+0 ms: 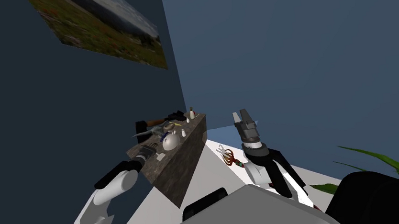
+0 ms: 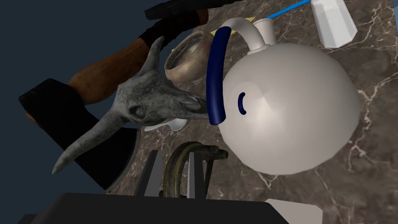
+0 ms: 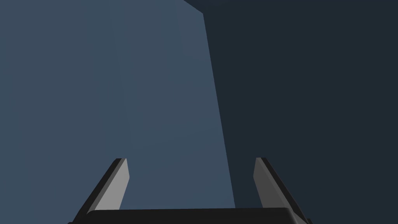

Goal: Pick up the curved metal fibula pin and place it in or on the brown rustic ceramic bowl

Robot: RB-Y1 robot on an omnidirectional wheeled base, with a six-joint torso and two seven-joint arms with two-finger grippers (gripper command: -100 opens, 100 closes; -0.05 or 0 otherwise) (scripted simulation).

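Left hand (image 2: 173,152) clamped on fibula pin (image 2: 202,149) at its arch, likely for steady carry, beside white teapot (image 2: 287,105); brown bowl (image 2: 186,58) beyond teapot. Right hand (image 3: 190,159) apart, idle.

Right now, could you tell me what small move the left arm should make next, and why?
Probably a short straight lift: the left gripper looks shut on the fibula pin, while the skull and the teapot crowd the way to the brown bowl.

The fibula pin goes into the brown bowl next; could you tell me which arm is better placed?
Left: the left gripper is shut on the fibula pin near the brown bowl; the right gripper is open, beside the table.
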